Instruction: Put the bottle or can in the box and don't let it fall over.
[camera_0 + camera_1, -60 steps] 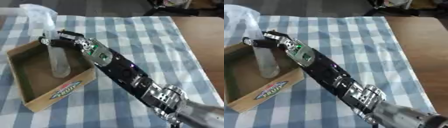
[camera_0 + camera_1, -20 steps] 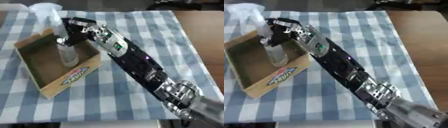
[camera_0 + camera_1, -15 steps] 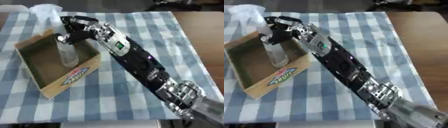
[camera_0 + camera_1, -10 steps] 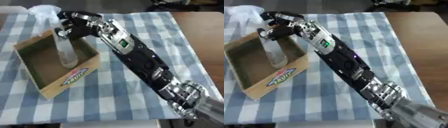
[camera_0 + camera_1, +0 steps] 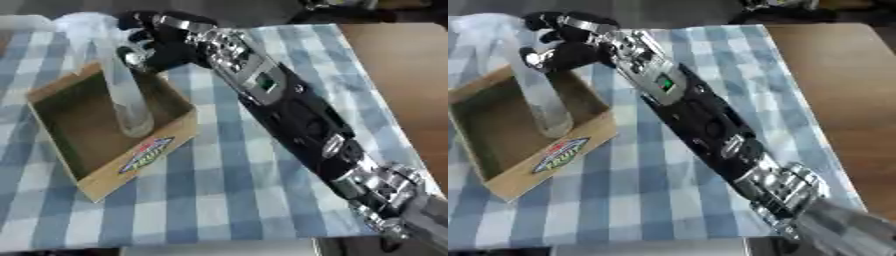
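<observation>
You had the bottle (image 5: 122, 90) standing upright in the box (image 5: 83, 172); your right hand (image 5: 162, 42), fingers open and empty, only needed clearing.

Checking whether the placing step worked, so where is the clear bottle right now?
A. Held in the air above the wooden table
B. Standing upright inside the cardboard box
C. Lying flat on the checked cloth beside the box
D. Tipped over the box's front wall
B: the clear bottle stands upright with its base on the floor of the cardboard box.
</observation>
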`<control>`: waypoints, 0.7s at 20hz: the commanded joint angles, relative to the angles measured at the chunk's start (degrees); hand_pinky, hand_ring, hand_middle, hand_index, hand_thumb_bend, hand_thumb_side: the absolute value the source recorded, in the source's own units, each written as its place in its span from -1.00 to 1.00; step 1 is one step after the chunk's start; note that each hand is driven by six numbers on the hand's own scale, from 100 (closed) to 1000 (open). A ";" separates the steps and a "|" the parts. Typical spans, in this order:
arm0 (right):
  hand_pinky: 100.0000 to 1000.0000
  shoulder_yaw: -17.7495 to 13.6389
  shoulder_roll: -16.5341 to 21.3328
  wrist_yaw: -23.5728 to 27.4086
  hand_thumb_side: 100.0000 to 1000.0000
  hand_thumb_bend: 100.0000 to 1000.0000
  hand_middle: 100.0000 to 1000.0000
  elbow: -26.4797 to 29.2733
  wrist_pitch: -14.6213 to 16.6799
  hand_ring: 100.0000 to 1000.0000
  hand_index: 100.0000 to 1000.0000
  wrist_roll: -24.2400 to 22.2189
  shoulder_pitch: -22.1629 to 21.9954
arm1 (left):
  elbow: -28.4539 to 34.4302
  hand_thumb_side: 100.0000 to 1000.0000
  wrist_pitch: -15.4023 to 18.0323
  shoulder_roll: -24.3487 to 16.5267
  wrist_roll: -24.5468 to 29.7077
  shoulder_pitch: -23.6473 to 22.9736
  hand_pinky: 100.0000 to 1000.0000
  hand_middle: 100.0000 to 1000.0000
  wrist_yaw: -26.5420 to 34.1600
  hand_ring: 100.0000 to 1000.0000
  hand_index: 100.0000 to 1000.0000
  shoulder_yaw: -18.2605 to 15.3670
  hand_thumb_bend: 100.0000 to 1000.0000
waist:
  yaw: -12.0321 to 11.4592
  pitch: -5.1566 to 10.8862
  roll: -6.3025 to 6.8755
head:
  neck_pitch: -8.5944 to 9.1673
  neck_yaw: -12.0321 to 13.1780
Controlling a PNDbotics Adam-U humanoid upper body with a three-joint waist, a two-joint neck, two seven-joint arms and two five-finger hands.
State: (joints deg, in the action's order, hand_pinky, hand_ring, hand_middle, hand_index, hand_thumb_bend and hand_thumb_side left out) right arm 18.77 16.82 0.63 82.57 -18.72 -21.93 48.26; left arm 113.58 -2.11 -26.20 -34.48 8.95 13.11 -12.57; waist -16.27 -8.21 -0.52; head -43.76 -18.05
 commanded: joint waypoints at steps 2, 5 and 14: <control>1.00 -0.80 5.08 1.10 -0.68 -1.00 1.00 4.00 -1.18 1.00 1.00 0.85 -1.68 | 1.01 0.07 0.00 -2.38 -0.22 -0.29 -0.24 0.40 -0.60 0.26 0.27 -0.72 -1.00 | 1.08 1.23 0.14 | -0.36 2.69; 1.00 -2.10 8.58 3.41 -0.54 -1.00 1.00 8.00 -1.57 1.00 1.00 1.86 -4.55 | 1.01 0.07 -0.05 -2.47 -0.06 -0.37 -0.24 0.41 -0.71 0.26 0.27 -0.54 -1.00 | 2.19 1.32 0.09 | -0.36 4.06; 0.97 -13.65 18.19 12.77 -0.16 -1.00 1.00 22.59 1.04 1.00 0.98 15.41 -16.19 | 1.01 0.07 -0.86 -2.09 2.19 -0.80 -0.29 0.41 -0.51 0.24 0.26 1.24 -1.00 | 7.22 0.65 -0.54 | 0.79 5.74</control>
State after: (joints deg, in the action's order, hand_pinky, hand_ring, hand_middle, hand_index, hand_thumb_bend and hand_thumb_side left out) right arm 7.09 32.45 12.03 102.78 -18.10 -8.54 31.54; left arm 113.59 -2.90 -26.67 -32.80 7.83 12.59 -11.39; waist -8.82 -8.13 -1.28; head -43.59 -12.64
